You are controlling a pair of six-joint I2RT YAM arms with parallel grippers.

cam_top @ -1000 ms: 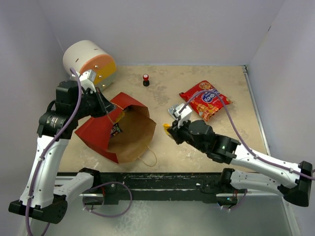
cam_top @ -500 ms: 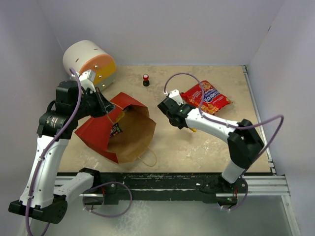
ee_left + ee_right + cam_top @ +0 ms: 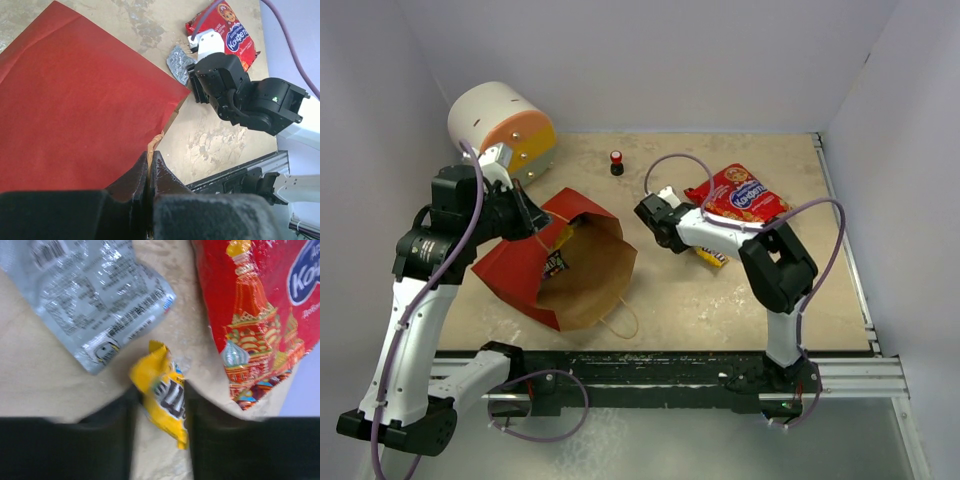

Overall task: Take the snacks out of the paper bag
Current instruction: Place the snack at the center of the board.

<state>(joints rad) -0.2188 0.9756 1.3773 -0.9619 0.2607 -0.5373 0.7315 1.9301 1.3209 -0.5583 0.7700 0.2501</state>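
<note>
- Grip: left gripper (image 3: 150,159) is clamped tight on the twisted handle of the paper bag (image 3: 505,270), which lies on its side on the bench (image 3: 680,300), mouth open.
- Dark candy packet (image 3: 553,264) sits inside the bag.
- Right gripper (image 3: 161,412) is narrowly parted, straddling the yellow candy packet (image 3: 165,390) on the bench; contact unclear.
- Silver packet (image 3: 85,295) and red chip bag (image 3: 255,315) lie just beyond, outside the bag.
</note>
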